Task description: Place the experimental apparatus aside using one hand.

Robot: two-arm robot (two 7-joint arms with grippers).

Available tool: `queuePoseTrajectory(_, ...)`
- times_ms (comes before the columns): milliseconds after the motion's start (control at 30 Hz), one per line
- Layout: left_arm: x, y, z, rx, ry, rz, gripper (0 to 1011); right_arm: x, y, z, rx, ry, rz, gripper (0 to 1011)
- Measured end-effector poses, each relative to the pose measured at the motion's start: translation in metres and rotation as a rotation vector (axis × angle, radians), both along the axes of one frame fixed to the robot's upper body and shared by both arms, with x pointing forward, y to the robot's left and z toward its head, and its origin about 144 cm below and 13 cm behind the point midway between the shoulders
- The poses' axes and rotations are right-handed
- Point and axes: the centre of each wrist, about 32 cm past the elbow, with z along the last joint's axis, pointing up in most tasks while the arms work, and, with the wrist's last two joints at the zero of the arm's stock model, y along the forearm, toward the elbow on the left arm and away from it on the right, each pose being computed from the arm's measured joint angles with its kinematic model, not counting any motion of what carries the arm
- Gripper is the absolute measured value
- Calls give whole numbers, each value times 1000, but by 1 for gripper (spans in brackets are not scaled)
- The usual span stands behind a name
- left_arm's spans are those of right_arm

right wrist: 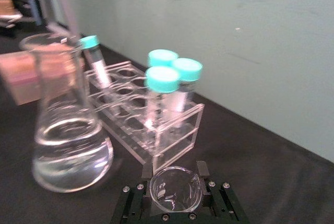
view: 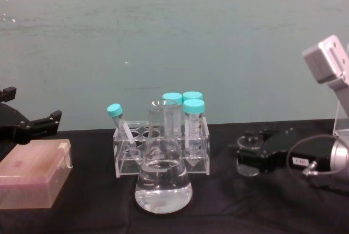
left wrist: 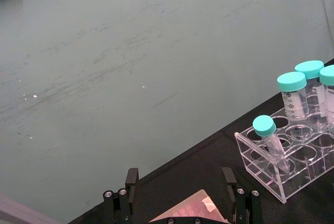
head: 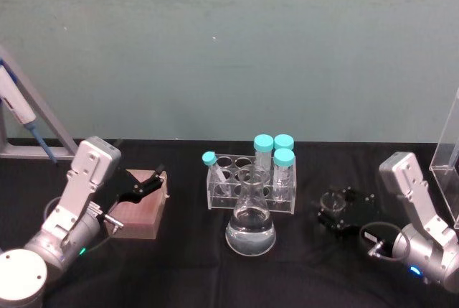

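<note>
Two fingers of the right gripper [right wrist: 176, 173] seem to pinch the small glass beaker [right wrist: 176, 191], just right of the tube rack [head: 215, 194] and flask [head: 251, 230]. The left gripper [head: 149, 183] hangs open, well apart, above a pink box [head: 140, 219].

Lab I work in: flask [head: 251, 230] of clear liquid, rack [head: 218, 187] of capped tubes [head: 284, 171], pipette [head: 19, 112] at my left, black bench [head: 186, 272]
</note>
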Motion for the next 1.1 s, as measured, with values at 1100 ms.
queuePoseTrajectory(1100, 0, 0, 0, 0, 0, 0, 1000, 32, -7, 17, -13, -76, -352, 496)
